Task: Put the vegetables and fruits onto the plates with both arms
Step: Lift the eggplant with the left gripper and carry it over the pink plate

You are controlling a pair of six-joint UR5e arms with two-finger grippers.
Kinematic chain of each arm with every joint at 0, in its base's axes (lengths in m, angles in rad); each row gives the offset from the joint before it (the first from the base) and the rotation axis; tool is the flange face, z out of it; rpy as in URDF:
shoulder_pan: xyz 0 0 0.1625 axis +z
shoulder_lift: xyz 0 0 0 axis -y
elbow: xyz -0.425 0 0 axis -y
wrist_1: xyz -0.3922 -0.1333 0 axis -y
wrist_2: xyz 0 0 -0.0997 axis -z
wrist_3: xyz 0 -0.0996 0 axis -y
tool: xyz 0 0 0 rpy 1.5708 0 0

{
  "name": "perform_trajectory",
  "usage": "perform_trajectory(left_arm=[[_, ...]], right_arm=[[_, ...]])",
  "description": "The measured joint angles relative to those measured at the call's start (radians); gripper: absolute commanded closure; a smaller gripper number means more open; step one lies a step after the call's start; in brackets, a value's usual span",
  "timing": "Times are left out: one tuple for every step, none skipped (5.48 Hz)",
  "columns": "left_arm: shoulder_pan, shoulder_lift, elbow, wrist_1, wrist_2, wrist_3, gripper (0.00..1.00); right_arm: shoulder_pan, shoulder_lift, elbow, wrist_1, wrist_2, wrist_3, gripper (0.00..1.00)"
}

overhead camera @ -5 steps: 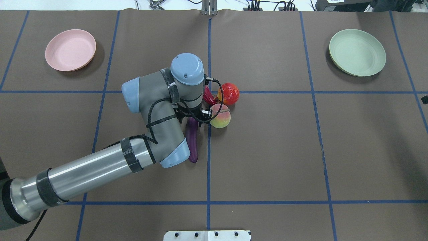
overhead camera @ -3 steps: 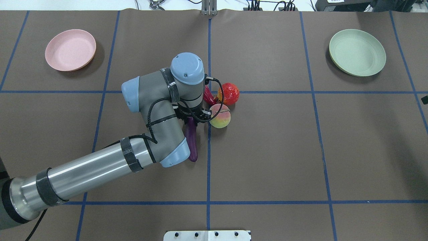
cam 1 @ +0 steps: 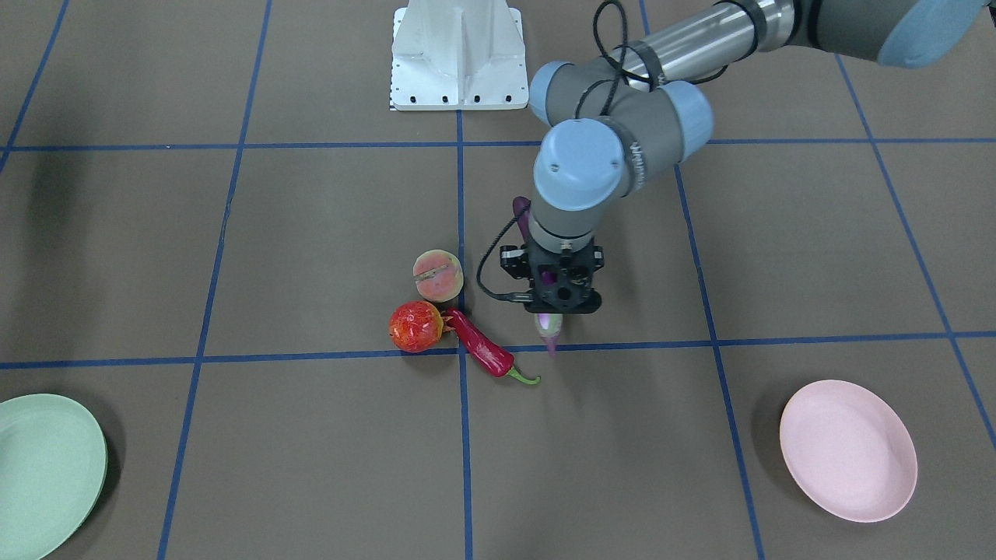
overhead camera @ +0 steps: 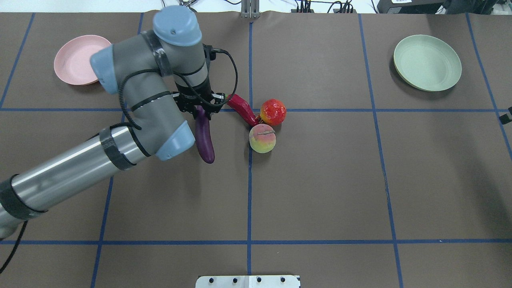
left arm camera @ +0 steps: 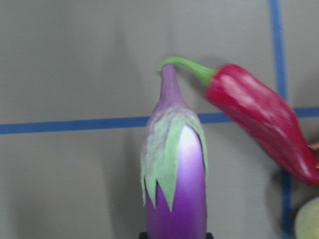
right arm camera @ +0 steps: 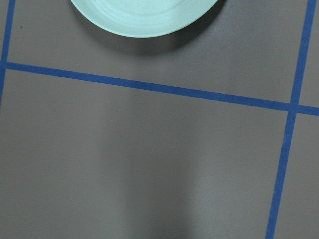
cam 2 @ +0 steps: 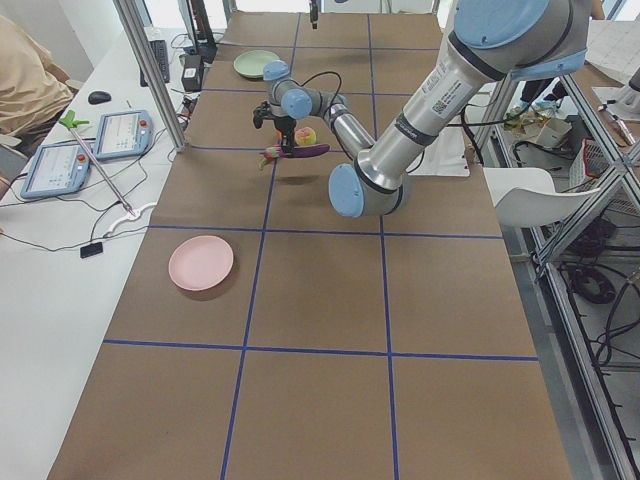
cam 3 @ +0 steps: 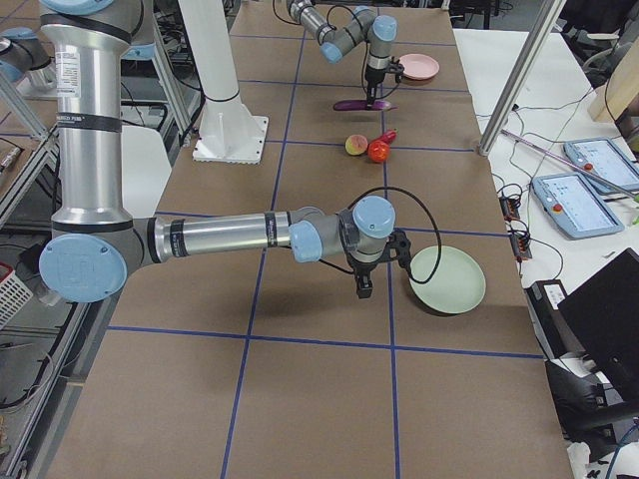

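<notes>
1. The left arm (overhead camera: 80, 168) has swung away from the pile since the earlier overhead frame, toward the pink plate's side. It has taken the eggplant (overhead camera: 205, 140) with it. The other three pieces have not shifted. By my reading the task is just starting: one of four pieces is in hand and none is plated.
2. The green plate (overhead camera: 427, 63) is empty. It lies just beside the right gripper (cam 3: 361, 284), which hangs over bare mat. I cannot tell whether that gripper's fingers are apart or together.
3. The pink plate (overhead camera: 74, 60) is also empty. It sits beyond the left gripper (overhead camera: 198, 108) on its outer side, some way off.
4. The left gripper is clamped on the eggplant near its pale green cap. The cap pokes out ahead of the fingers and the purple body trails back toward the robot. The side views show it clear of the mat.
5. The peach (overhead camera: 262, 138) and pomegranate (overhead camera: 273, 112) lie on the mat to the left gripper's inner side, close together.
6. The chili (overhead camera: 242, 109) lies nearest that gripper, with its green stem just beside it and its tip against the pomegranate.
</notes>
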Motion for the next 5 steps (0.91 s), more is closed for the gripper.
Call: perform_trajectory(left_arm=[[-0.095,0.093,-0.054,0.031,-0.048,0.003,1.00],[-0.200,0.142,-0.010,0.035,-0.062,0.008,1.00],[-0.293,0.153,0.107,0.012,-0.064,0.021,1.00],[-0.353,0.124,0.273,-0.063,-0.054,0.017,1.00],[-0.382,0.062,0.459,-0.181,-0.031,-0.036,1.00]], right_arm=[[-0.027,0.002,0.000,0.012,0.012,0.004,0.00],[-0.061,0.010,0.000,0.017,0.015,0.010,0.00],[-0.091,0.018,-0.001,0.018,0.016,0.028,0.00],[-0.110,0.022,-0.001,0.020,0.016,0.049,0.00],[-0.119,0.022,0.000,0.025,0.017,0.058,0.00]])
